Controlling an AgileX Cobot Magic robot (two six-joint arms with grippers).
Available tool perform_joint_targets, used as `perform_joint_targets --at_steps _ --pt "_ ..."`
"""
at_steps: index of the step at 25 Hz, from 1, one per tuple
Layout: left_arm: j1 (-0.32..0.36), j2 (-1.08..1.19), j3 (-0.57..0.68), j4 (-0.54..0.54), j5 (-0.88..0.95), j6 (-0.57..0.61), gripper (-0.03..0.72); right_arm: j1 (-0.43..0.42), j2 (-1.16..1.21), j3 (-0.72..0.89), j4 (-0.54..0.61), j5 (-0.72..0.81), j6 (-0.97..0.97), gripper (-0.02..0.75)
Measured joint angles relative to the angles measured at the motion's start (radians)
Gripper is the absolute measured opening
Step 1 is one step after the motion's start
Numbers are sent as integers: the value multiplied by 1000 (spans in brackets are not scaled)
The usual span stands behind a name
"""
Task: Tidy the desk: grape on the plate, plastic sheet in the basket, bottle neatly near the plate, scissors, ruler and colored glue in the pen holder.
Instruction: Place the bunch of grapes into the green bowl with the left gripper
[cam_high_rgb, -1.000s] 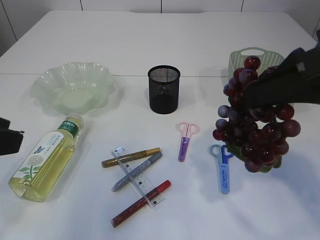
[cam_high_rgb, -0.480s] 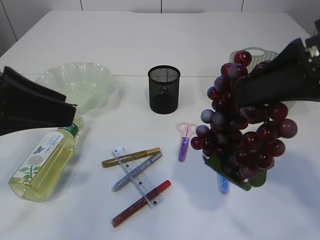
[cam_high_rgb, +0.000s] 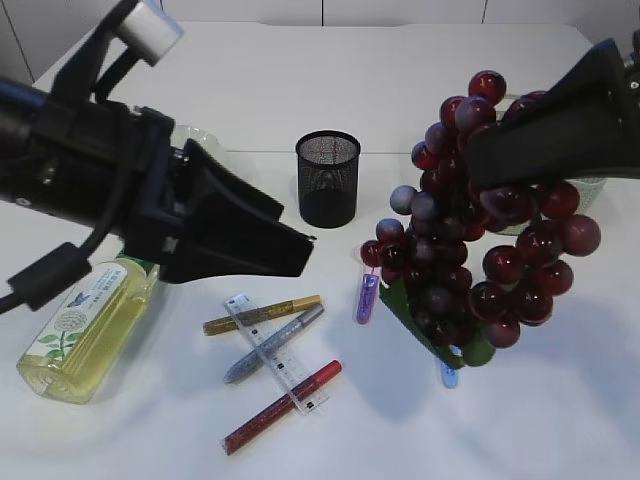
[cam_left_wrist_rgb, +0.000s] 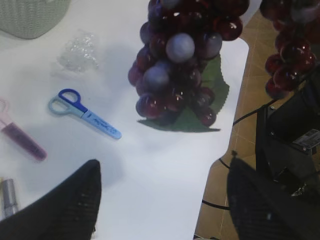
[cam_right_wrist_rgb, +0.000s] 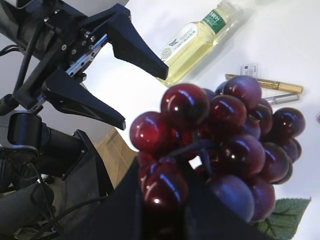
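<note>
Your right claw (cam_high_rgb: 500, 185) is clamped on the top of the grape bunch (cam_high_rgb: 480, 240), which hangs clear of the white counter (cam_high_rgb: 420, 70) at about 3 o'clock in the exterior view, its green leaf (cam_high_rgb: 425, 320) dangling at the bottom. From the right wrist view you see the berries (cam_right_wrist_rgb: 220, 145) pressed up against the claw, stem caught between the dark fingers.

Your left claw (cam_high_rgb: 285, 240) stands wide, nothing between its jaws; it hovers left of centre, above the counter, pointing toward 3 o'clock. In the left wrist view its two fingers (cam_left_wrist_rgb: 65, 205) frame the lower edge with bare counter between them.

The bottle (cam_high_rgb: 90, 315) of yellow liquid lies on its side at 8 o'clock. The pale green plate (cam_high_rgb: 195, 140) is mostly hidden behind your left arm at 10 o'clock. The black mesh pen holder (cam_high_rgb: 327, 178) stands upright near 12 o'clock. The ruler (cam_high_rgb: 275, 355) lies across the gold (cam_high_rgb: 262, 314) and silver glue pens (cam_high_rgb: 275, 342) at 6 o'clock, with the red glue pen (cam_high_rgb: 282, 407) touching its lower end. The pink scissors (cam_high_rgb: 367, 297) lie just left of the grapes; the blue scissors (cam_left_wrist_rgb: 84, 113) and the crumpled plastic sheet (cam_left_wrist_rgb: 80, 50) show in the left wrist view, near the basket (cam_left_wrist_rgb: 32, 17).
</note>
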Motion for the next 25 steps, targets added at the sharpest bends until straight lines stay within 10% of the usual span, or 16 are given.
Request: perform_joint_targets --at_steps 12,25 --pt "-152 152 -126 -104 -50 95 575 0 12 0 9 18 0 103" --pt "-165 208 -141 -251 -98 212 590 0 14 0 19 23 0 102"
